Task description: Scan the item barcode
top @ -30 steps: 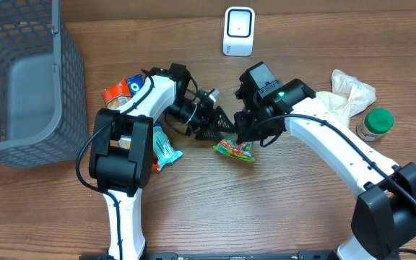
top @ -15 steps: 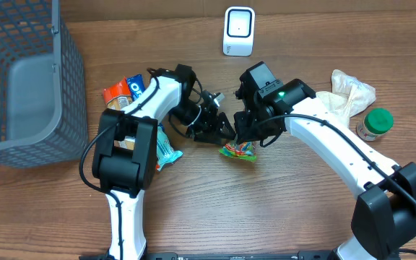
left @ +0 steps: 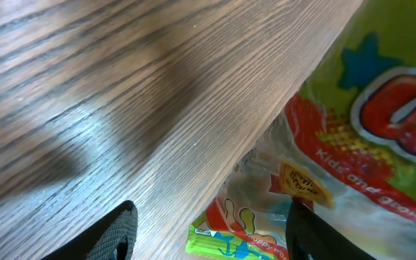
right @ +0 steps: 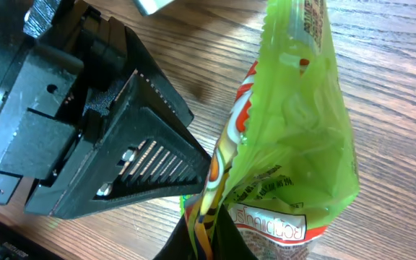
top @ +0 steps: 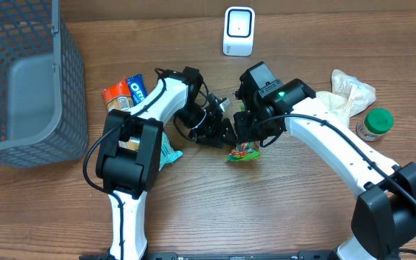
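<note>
Being pinched at its edge by the clenched right gripper (right: 204, 242), the green snack bag (top: 243, 151) is seen at centre frame over the table (top: 193, 209); the left gripper (top: 227, 134) is held with fingers parted just beside it, possibly touching.

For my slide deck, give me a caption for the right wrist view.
Right gripper pinching a green snack bag, the open left gripper close beside it over the wooden table.

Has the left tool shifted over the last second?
Yes. Judged against the white scanner, the left tool has slid slightly down the frame, staying close to the green snack bag.
</note>
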Robot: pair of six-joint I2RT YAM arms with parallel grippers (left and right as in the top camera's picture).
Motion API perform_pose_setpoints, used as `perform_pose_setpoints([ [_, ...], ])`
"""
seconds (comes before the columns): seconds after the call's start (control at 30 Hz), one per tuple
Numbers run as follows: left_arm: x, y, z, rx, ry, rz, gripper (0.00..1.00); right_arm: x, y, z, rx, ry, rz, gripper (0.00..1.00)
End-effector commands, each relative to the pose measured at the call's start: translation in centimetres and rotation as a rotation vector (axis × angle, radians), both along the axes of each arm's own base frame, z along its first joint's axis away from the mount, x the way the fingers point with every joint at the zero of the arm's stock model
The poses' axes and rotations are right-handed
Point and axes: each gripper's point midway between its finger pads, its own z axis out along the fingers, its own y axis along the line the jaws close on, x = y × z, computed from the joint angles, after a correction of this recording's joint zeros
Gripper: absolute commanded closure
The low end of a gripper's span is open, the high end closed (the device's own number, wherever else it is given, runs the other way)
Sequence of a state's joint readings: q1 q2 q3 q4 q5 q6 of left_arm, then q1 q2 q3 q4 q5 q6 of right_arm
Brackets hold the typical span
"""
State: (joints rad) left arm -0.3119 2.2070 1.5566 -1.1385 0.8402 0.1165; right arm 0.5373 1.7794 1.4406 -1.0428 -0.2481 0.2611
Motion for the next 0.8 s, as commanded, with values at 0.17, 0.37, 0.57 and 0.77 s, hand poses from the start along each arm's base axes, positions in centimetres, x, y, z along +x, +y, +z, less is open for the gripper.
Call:
perform_pose_setpoints([
  [0.17, -0.2, -1.3, 1.2, -0.108, 0.011, -0.003, 0.47, 0.4, 1.7, 2.4, 0.083, -0.050, 0.029, 0.96],
  [0.37, -0.5, -3.2, 1.1, -0.109, 0.015, -0.007, 0.67, -0.7, 3.5, 2.5, 0.094, -0.059, 0.080, 0.96],
  [0.57, 0.2, -3.3, 1.0, -0.099, 0.023, 0.030, 0.71, -1.3, 4.1, 2.6, 0.111, -0.034, 0.071, 0.89],
  [0.77, 1.1, -2.2, 0.5, -0.056, 0.021, 0.073, 0.74, -1.7, 4.8, 3.4, 0.159, -0.020, 0.071, 0.47],
])
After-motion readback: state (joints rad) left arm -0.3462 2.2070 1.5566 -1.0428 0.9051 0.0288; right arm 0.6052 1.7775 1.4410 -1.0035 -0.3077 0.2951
